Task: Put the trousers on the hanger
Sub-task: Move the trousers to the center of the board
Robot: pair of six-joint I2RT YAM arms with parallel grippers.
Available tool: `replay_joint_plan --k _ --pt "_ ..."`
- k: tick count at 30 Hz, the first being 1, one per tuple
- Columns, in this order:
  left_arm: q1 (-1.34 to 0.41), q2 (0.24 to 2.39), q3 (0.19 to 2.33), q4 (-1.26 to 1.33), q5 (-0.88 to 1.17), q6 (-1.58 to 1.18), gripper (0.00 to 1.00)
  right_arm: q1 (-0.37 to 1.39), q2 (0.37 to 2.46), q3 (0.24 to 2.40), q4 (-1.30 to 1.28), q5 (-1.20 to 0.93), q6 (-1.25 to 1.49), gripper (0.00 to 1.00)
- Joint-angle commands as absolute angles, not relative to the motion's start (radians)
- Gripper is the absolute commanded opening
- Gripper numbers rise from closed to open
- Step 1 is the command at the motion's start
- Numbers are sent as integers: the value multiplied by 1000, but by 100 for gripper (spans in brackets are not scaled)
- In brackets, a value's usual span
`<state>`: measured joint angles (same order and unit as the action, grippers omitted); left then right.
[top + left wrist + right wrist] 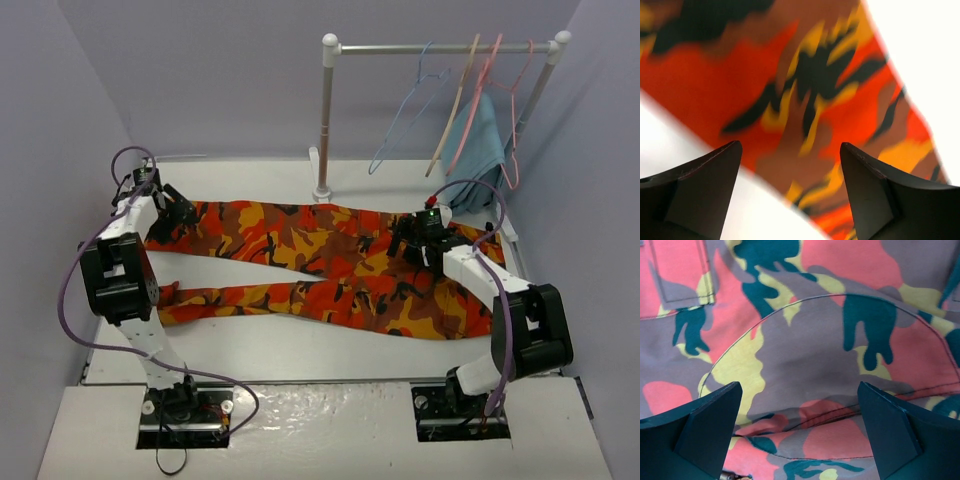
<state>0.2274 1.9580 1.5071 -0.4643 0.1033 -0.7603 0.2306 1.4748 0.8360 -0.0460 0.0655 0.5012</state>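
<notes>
Trousers (350, 272) flat on wht table (300, 350) (lilac walls (200, 70)).

my left arm (120, 275) reaches toward the far left, wrist bent down, and my left pincer (178, 212) has its fingers (705, 190) spread apart, gripping nothing. my right arm (480, 275) reaches inward over the right part of the trousers, my right pincer (415, 240) pointing down, fingers wide apart.

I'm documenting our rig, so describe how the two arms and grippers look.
Both arms are white links with blocky black joint housings: left arm, right arm. A purple cable loops along each. The right wrist carries a small green light. The fingers are dark, pointed wedges.
</notes>
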Motion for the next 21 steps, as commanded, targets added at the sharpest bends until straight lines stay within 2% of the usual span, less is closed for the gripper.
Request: replay_joint_plan --k 1,11,17,21 --pt "237 1716 1372 -567 -66 -704 81 259 1449 872 -15 37 450 98" --pt "249 1445 1107 -727 -93 -668 82 302 1348 792 -44 9 367 98" --pt "253 1285 1036 -864 -172 -685 83 341 1303 766 -62 -22 348 99" --pt "253 1252 995 -888 -185 -707 84 354 1280 738 -61 -31 341 99"
